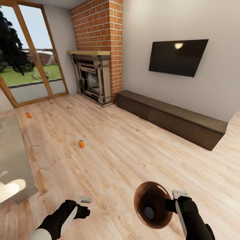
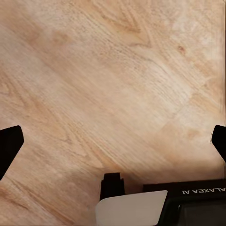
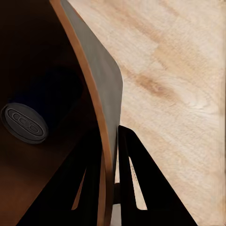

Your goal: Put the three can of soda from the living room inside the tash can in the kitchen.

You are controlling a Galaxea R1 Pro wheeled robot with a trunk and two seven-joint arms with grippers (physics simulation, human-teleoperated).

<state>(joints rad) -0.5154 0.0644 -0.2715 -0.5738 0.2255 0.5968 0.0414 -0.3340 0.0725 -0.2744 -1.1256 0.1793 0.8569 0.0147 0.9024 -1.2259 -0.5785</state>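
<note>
Orange soda can (image 1: 28, 115) lies by the glass doors (image 1: 30, 56); a second can (image 1: 81, 143) stands mid-floor. Left gripper (image 1: 83, 203) hangs spread, empty. Right gripper (image 1: 178, 200) pinches the tilted trash can's (image 1: 151, 203) rim; a can inside (image 3: 23, 122) could roll out.

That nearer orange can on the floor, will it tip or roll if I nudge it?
The nearer can stands upright on smooth wood floor, so it probably tips easily. Once down, its round body would likely roll. The left gripper is open, so grasp rather than push.
</note>
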